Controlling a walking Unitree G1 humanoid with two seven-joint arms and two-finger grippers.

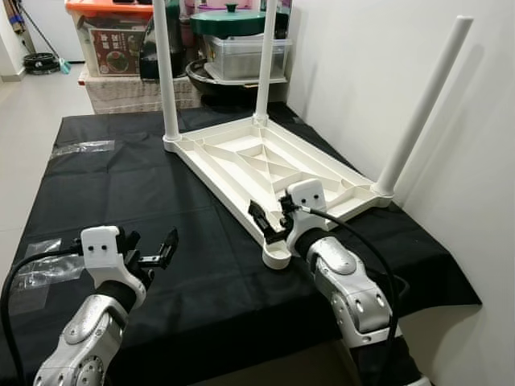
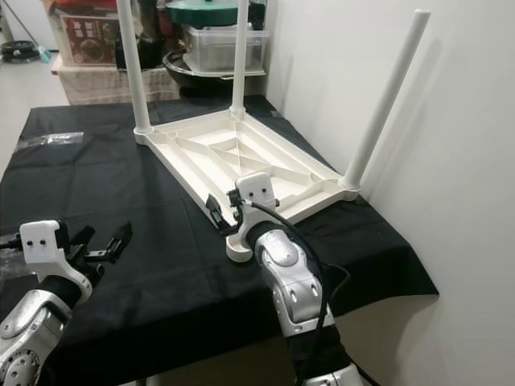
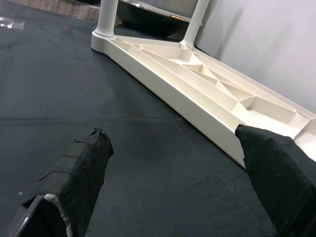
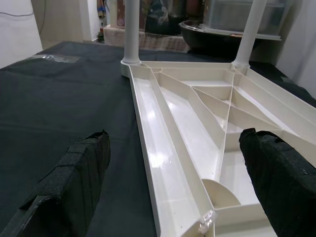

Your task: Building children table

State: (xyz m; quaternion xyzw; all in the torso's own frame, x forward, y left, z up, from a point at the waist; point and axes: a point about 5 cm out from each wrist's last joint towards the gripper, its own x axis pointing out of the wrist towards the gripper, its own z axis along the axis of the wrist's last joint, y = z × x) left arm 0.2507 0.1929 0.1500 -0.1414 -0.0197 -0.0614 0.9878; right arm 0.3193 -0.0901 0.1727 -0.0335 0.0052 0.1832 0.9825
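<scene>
1. Left eye view: a glossy white plastic tabletop [image 1: 265,165] lies upside down on a matte black cloth [image 1: 121,193], ribbed underside up, with three round legs [image 1: 165,72] standing in its corners. The right gripper [image 1: 269,219] hovers at the near corner, fingers spread.
2. Right eye view: the left gripper [image 2: 100,241], spread, hangs over cloth well left of the tabletop.
3. Left wrist view: the tabletop's smooth side wall runs diagonally ahead.
4. Right wrist view: triangular rib pockets lie between the padded fingers [image 4: 74,182], with a small curved pocket [image 4: 217,192].

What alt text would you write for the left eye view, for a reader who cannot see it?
An upturned white children's table lies on a black cloth with three legs fitted upright and its near corner socket empty. The open right gripper is at that corner; the open left gripper hovers over the cloth.
</scene>
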